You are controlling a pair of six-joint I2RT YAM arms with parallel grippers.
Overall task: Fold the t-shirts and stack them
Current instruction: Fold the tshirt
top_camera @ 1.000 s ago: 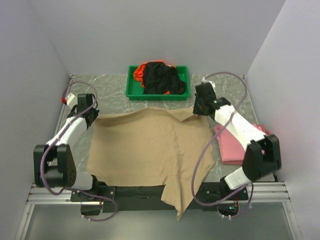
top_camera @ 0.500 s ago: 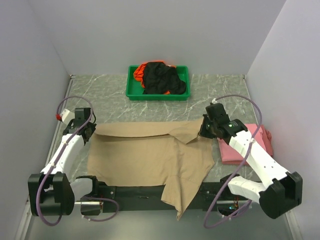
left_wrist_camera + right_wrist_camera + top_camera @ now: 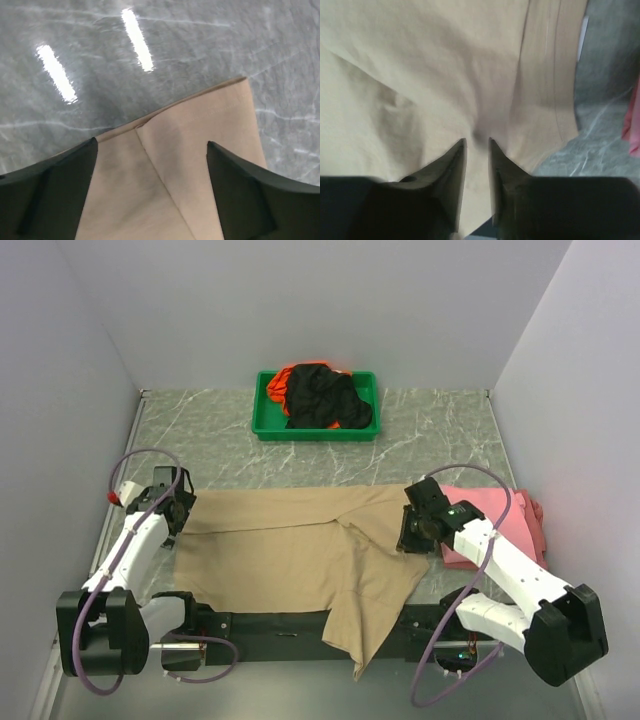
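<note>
The tan t-shirt (image 3: pixel 270 550) lies on the near side of the green tray (image 3: pixel 300 432), its long axis running left to right along the tray's front wall, folded edge toward the tray. The left gripper (image 3: pixel 151 143) hangs released, fingers wide, over the shirt's left corner. The right gripper (image 3: pixel 476 141) is at its right end, fingers a slit apart over a pucker; whether they grip it I cannot tell.
</note>
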